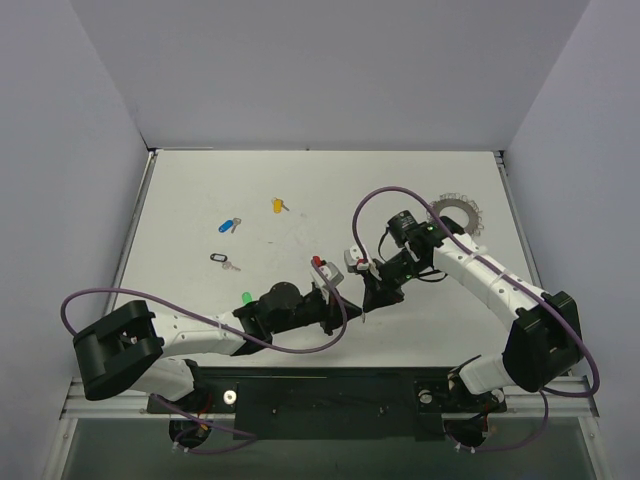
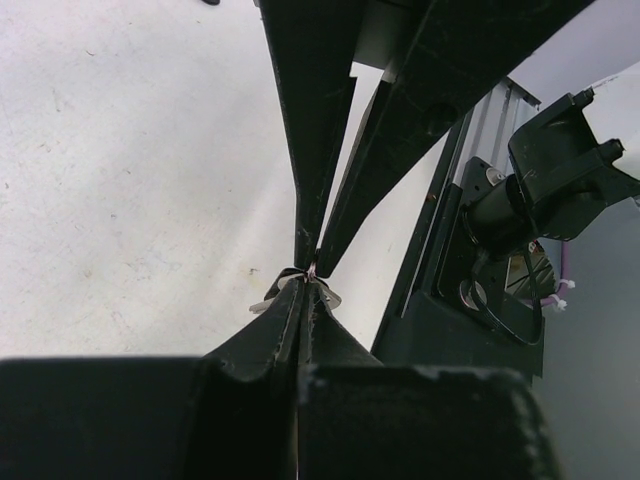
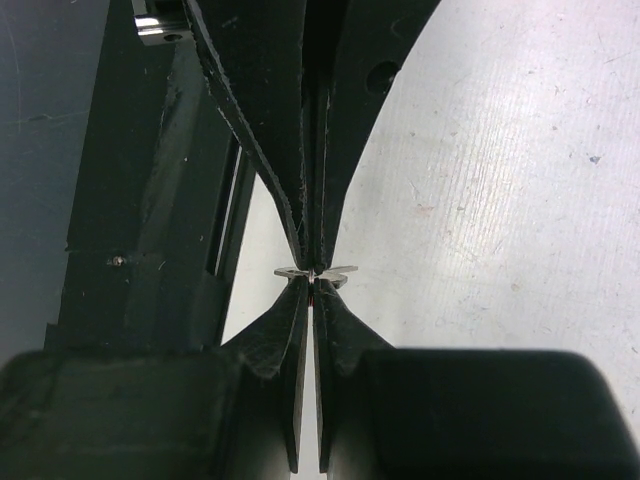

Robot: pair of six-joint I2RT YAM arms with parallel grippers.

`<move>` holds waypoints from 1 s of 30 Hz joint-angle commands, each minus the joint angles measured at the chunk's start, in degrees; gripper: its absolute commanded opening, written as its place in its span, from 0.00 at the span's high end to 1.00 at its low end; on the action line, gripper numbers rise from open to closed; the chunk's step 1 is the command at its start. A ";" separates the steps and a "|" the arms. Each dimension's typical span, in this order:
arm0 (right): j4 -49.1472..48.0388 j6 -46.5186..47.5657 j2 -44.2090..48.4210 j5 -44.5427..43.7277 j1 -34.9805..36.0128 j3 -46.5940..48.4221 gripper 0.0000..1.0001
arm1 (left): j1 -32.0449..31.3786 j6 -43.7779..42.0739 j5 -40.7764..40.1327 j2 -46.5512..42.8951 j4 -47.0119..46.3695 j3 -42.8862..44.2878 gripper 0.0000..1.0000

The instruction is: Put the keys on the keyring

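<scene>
My left gripper (image 1: 345, 303) and right gripper (image 1: 368, 298) meet tip to tip above the table's middle front. Both are shut on one small silver key (image 2: 290, 284). The key's metal (image 3: 340, 270) sticks out on both sides of the pinched tips. My left gripper (image 2: 305, 286) reaches up from below in its wrist view, with the right one's fingers (image 2: 318, 150) coming down from above. My right gripper (image 3: 315, 280) faces the left one's fingers (image 3: 318, 150) likewise. The keyring (image 1: 470, 213), a beaded silver ring, lies at the back right, partly hidden by the right arm. More keys lie loose on the table: yellow (image 1: 278, 205), blue (image 1: 230, 225), green (image 1: 246, 298).
A key with a dark head (image 1: 222, 260) lies left of centre. A small red piece (image 1: 318, 263) shows just behind the left gripper. Purple cables (image 1: 375, 200) loop over both arms. White walls close the table at the back and sides.
</scene>
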State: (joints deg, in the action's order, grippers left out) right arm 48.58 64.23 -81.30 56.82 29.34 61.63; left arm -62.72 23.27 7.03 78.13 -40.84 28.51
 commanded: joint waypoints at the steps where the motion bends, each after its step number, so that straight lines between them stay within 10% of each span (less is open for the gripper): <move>1: 4.25 -0.42 -0.97 -1.09 0.28 1.48 1.00 | 0.93 1.08 -0.08 -1.57 -4.86 -0.12 0.91; 13: 4.25 -0.59 -1.32 -1.53 -0.60 1.66 1.00 | 1.37 1.52 -0.96 -5.00 -5.48 -3.11 0.43; 30: 4.25 -0.68 -1.32 0.93 -3.68 1.39 1.00 | 3.04 -0.33 -5.09 -16.07 -2.58 -9.61 0.37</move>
State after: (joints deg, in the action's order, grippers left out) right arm 50.15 63.42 -82.39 54.85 26.46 61.93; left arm -60.23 24.23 3.51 65.06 -42.52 19.79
